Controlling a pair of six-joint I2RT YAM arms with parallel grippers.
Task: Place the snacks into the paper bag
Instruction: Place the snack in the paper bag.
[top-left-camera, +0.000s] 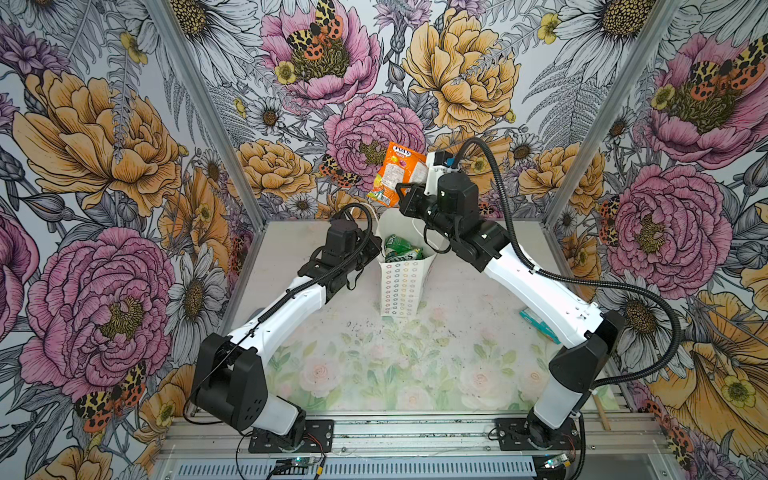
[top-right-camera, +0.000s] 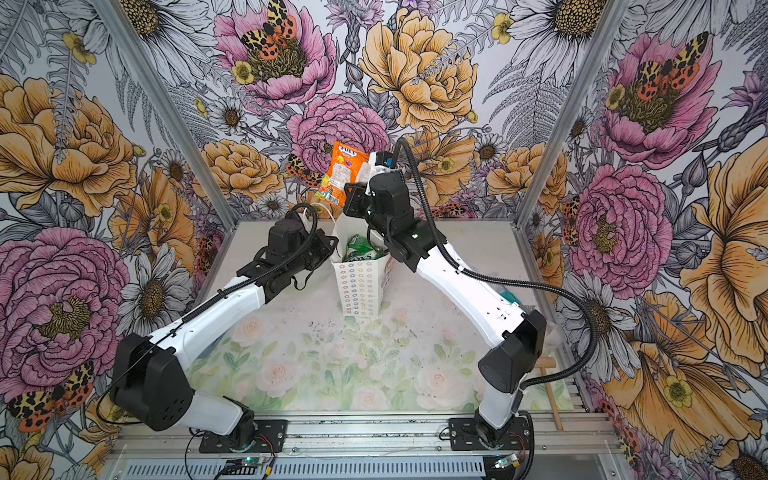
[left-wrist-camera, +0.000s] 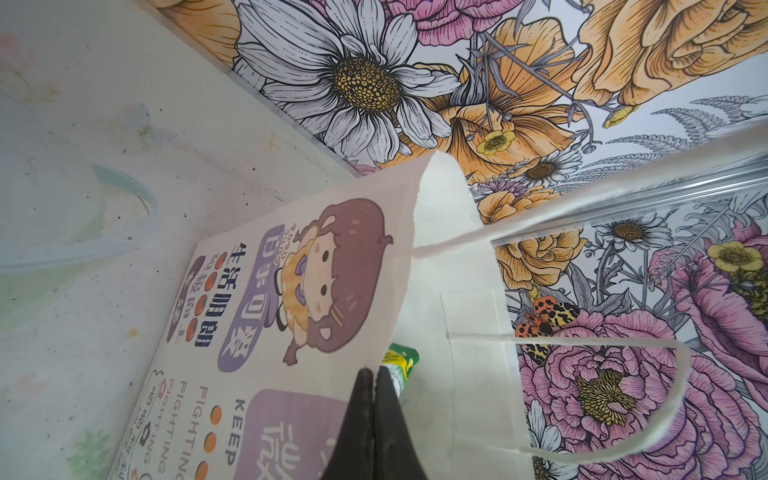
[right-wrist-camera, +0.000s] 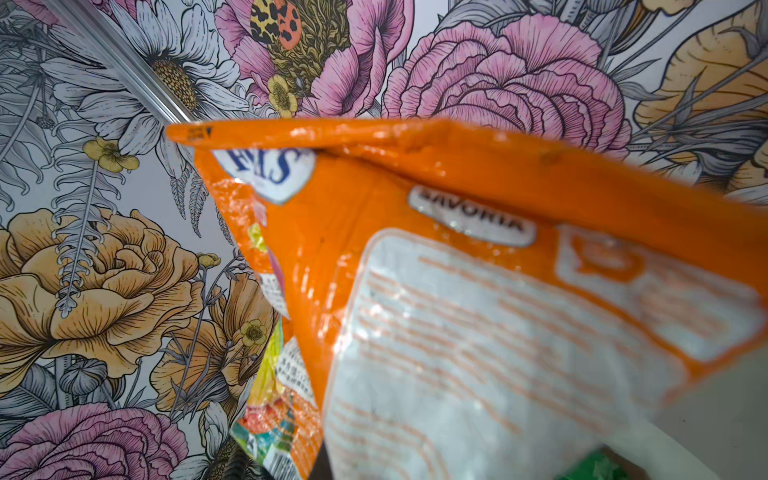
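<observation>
Pinched together, the fingers of the left gripper (left-wrist-camera: 375, 374) clamp the rim of the paper bag (top-left-camera: 401, 286). It stands upright on the desk (top-left-camera: 374, 365) toward the back wall, with green packets (top-left-camera: 401, 249) inside. The right gripper (top-left-camera: 405, 194) has its fingers clamped on the orange packet (top-left-camera: 395, 170), held above the bag's far rim. A teal packet (top-left-camera: 536, 322) lies near the desk's right edge. Broad desk surface stretches in front of the bag.

A paper bag (top-left-camera: 401, 286) with snacks (top-left-camera: 401, 249) inside is stood midway on the worktop (top-left-camera: 457, 332), its left rim pinched by the left pincer (left-wrist-camera: 375, 376), a packet (top-left-camera: 395, 170) held above it by the right pincer (top-left-camera: 404, 194).
</observation>
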